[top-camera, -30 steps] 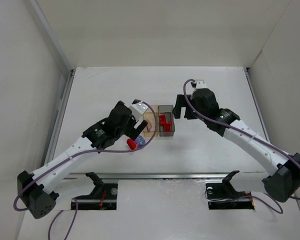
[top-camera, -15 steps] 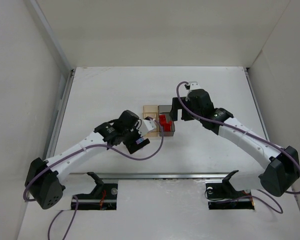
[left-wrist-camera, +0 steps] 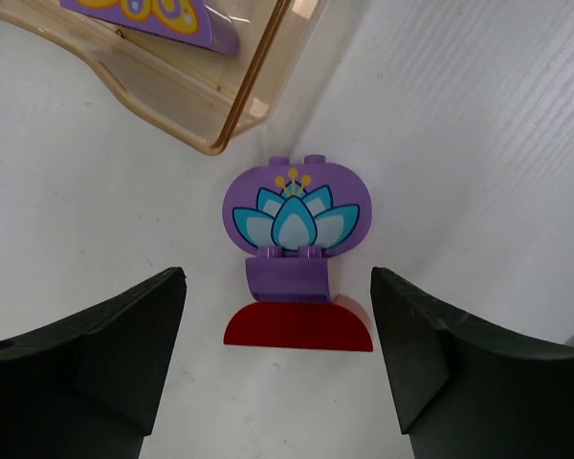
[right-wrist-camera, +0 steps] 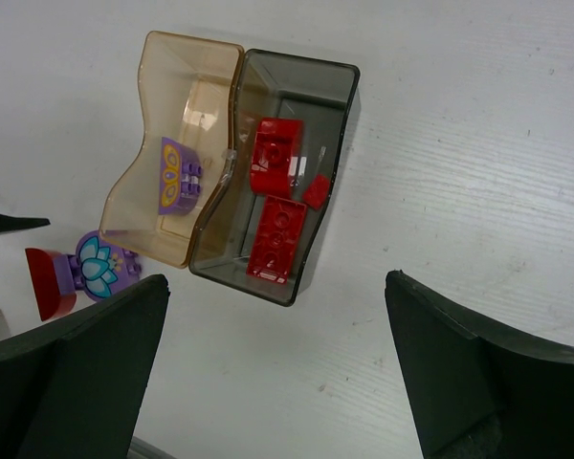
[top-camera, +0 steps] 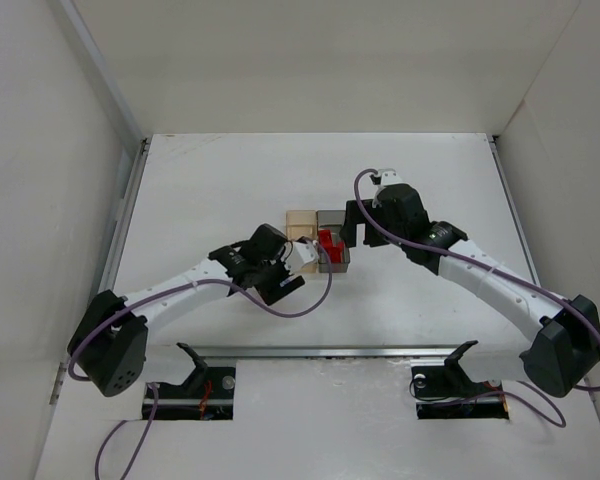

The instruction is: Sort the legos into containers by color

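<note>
Two containers stand side by side, a tan bin (right-wrist-camera: 196,105) and a dark grey bin (right-wrist-camera: 337,124). Three red legos (right-wrist-camera: 275,158) lie in the grey bin. One purple lego (right-wrist-camera: 177,174) with a butterfly print lies in the tan bin. Beside the tan bin's corner (left-wrist-camera: 201,105), a roundish purple lego (left-wrist-camera: 297,218) with a blue flower touches a red half-round lego (left-wrist-camera: 298,328) on the table. My left gripper (left-wrist-camera: 277,282) is open, its jaws either side of these two without touching them. My right gripper (right-wrist-camera: 277,280) hangs open just right of the grey bin.
In the top view the bins (top-camera: 318,215) sit mid-table, between the left gripper (top-camera: 283,283) and the right gripper (top-camera: 352,222). White walls enclose the table on the left, right and back. A metal rail (top-camera: 310,351) runs along the near edge.
My left gripper has swung right and come down over the two loose legos, hiding them in the top view. The right gripper has stayed beside the bins.
</note>
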Controlling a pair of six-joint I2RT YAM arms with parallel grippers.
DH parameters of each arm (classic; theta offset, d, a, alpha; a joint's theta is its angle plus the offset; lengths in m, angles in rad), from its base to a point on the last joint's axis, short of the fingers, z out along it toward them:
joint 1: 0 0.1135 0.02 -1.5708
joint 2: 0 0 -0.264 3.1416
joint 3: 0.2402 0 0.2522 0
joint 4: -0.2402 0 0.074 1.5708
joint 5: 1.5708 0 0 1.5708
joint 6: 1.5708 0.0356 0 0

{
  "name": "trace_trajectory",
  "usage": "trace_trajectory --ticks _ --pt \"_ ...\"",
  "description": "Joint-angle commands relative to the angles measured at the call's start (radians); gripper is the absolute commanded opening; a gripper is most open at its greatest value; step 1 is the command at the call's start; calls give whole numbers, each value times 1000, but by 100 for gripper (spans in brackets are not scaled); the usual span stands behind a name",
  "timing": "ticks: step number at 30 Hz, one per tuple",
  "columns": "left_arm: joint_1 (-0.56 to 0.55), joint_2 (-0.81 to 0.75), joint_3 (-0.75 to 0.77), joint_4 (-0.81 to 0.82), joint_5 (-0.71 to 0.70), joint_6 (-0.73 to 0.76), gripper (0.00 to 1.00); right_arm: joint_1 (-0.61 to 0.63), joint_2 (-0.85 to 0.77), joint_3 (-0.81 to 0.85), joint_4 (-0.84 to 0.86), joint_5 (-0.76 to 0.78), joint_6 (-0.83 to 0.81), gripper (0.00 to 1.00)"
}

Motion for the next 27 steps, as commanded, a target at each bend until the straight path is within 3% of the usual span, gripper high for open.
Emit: trace_trajectory --ticks 1,9,12,14,17,19,20,23,27 --pt "3 31 -3 55 7 -40 74 8 -21 1 48 -5 7 100" --pt "22 45 -35 21 25 -6 63 8 -21 1 48 4 7 100" --pt "22 45 -35 21 35 -6 48 8 -11 1 48 4 7 100" --pt "22 54 -35 21 35 -6 32 8 -11 1 48 4 7 100" --pt "31 63 -26 21 44 -6 21 8 -11 1 48 13 7 100" --pt "31 63 -17 21 53 -6 4 8 -11 1 48 13 7 100" --pt "31 52 -8 21 53 -6 0 8 -11 1 48 13 7 100" --pt "31 31 -8 -17 53 -6 0 8 -11 1 48 13 7 100" --pt "40 -116 5 -77 25 17 0 8 -11 22 48 -45 -20 100"
